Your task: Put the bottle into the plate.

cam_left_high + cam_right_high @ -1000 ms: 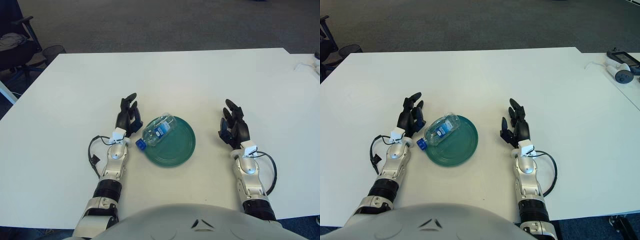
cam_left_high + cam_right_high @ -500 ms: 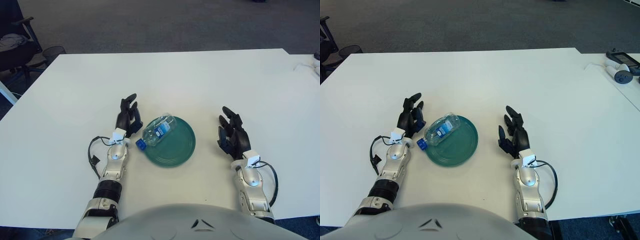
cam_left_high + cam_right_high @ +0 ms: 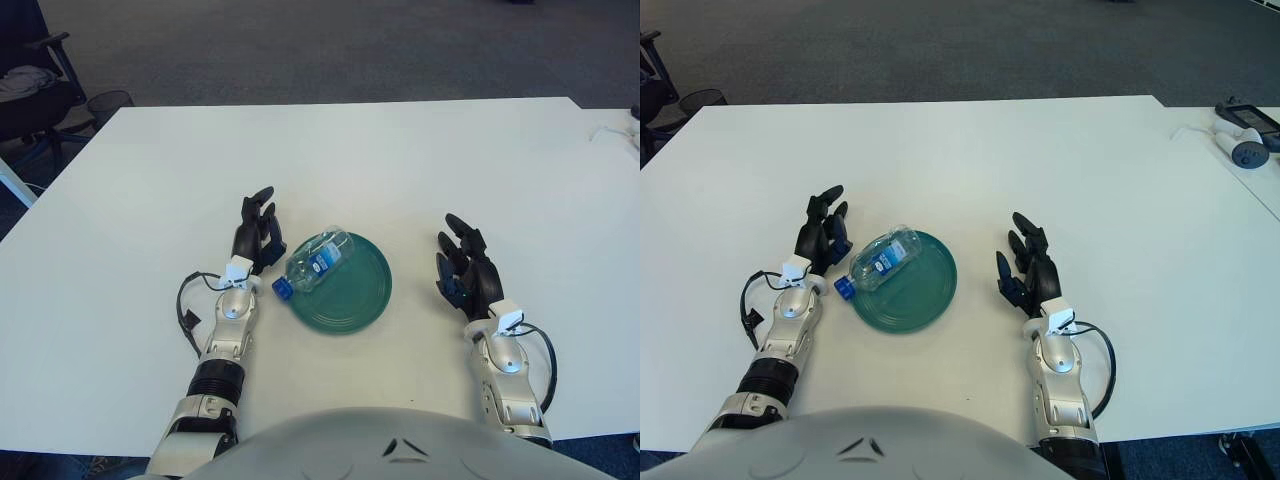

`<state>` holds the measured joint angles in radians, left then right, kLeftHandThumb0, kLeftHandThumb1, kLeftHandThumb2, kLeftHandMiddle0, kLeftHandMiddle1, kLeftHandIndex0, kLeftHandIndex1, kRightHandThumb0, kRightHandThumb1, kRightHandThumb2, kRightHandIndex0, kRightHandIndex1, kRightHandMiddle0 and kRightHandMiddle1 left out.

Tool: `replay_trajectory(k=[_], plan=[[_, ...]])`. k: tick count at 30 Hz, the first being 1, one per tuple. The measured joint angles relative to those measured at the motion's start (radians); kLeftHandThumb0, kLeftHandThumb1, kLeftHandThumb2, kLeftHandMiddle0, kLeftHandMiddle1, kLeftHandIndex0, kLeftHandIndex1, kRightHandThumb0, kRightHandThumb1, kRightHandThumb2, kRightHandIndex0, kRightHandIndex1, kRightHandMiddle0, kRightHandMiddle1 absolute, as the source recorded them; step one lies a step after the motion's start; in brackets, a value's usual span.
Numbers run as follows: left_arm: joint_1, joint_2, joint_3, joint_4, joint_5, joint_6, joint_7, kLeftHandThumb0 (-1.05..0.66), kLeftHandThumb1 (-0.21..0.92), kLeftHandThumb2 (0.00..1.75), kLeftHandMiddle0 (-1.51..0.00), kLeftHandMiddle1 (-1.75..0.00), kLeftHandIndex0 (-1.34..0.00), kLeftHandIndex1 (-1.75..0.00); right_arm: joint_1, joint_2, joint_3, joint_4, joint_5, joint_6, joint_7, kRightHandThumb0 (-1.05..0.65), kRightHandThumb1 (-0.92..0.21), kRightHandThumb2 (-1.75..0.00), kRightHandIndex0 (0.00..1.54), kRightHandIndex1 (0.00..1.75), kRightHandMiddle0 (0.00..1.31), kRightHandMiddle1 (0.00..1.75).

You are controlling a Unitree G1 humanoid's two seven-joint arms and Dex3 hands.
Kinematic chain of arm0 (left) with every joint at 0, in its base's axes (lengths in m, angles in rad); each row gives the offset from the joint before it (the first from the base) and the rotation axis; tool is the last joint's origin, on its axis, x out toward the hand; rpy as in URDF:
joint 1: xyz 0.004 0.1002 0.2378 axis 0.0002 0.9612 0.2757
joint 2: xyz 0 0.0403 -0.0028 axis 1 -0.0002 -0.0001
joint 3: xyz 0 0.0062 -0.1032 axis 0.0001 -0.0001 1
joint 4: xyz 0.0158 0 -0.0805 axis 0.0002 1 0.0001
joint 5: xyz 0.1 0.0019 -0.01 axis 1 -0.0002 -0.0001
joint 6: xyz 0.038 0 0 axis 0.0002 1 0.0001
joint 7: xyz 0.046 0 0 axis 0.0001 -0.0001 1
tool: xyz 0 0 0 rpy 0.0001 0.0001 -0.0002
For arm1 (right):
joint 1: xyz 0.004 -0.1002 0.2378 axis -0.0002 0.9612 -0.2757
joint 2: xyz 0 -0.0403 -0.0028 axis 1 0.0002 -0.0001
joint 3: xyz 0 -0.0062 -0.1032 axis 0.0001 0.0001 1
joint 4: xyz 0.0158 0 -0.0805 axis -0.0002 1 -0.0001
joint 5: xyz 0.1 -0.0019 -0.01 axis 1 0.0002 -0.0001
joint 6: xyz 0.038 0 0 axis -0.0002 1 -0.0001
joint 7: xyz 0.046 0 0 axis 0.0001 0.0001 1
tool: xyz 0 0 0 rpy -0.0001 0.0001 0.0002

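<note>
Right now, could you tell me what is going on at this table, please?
A clear plastic water bottle lies on its side across the left rim of a green plate, its blue cap hanging over the white table. Neither robot hand holds anything: the left robot hand is open just left of the bottle, the right robot hand open to the plate's right.

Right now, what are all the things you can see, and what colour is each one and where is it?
bottle: one, clear with blue cap and blue label, lying on its side across the plate's left edge, cap poking out over the table.
plate: one, green, middle of the table.
table: one, white, under everything.
chair: one, dark, far left on the floor.
left hand: one, black, open, just left of the bottle.
right hand: one, black, open, right of the plate.
</note>
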<state>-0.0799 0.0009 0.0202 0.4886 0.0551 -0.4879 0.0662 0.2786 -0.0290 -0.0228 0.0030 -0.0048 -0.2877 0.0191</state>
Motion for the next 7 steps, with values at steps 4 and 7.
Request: replay_trajectory(k=[4, 7], plan=[[-0.001, -0.001, 0.0, 0.004, 0.0, -0.001, 0.0, -0.84, 0.92, 0.94, -0.4, -0.03, 0.0, -0.87, -0.001, 0.0, -0.005, 0.021, 0.0, -0.027, 0.0, -0.66, -0.92, -0.48, 0.3, 0.03, 0.0, 0.54], [-0.002, -0.001, 0.0, 0.006, 0.001, -0.001, 0.0, -0.85, 0.92, 0.94, -0.4, -0.02, 0.0, -0.87, -0.007, 0.0, -0.008, 0.038, 0.0, -0.047, 0.0, -0.65, -0.92, -0.47, 0.31, 0.04, 0.0, 0.55]])
